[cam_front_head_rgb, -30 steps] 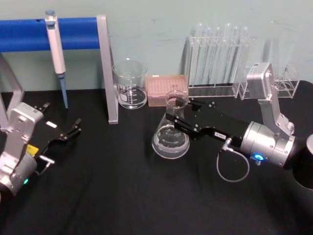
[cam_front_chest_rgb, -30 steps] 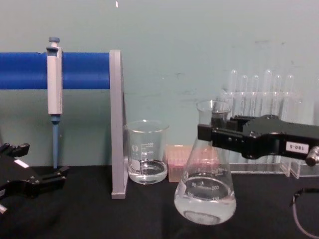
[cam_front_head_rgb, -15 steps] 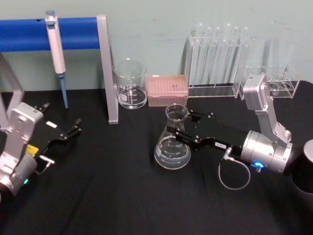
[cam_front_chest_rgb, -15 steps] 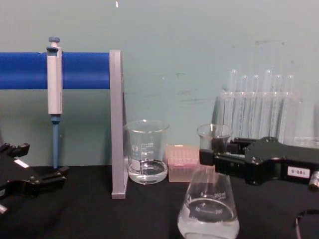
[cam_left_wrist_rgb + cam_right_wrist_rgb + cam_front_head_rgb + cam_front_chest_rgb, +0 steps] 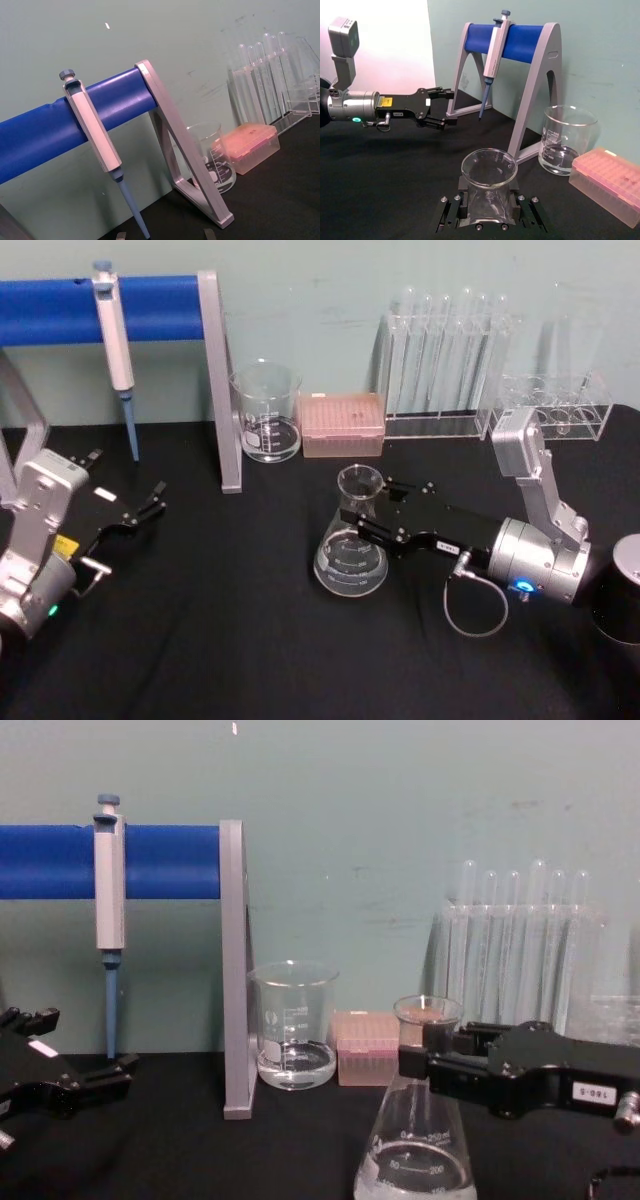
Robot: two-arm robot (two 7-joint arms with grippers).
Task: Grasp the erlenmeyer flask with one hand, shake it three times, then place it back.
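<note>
The flask (image 5: 350, 560) and beaker (image 5: 266, 412) are clear, glossy glass. The desk (image 5: 230, 640) wears matt black cloth. The right pincer (image 5: 364, 512) is matt black, its wrist (image 5: 530, 560) smooth silvery metal. The tip box (image 5: 342, 424) is translucent pink plastic. The stand's bar (image 5: 60, 308) is smooth blue.

We note a black table (image 5: 250, 640). Along its rear stand a pipette stand (image 5: 220, 390), glass beaker (image 5: 266, 412), pink tip box (image 5: 343, 424) and test tube rack (image 5: 435, 390). The erlenmeyer flask (image 5: 350, 560) is mid-table; base contact is unclear.
</note>
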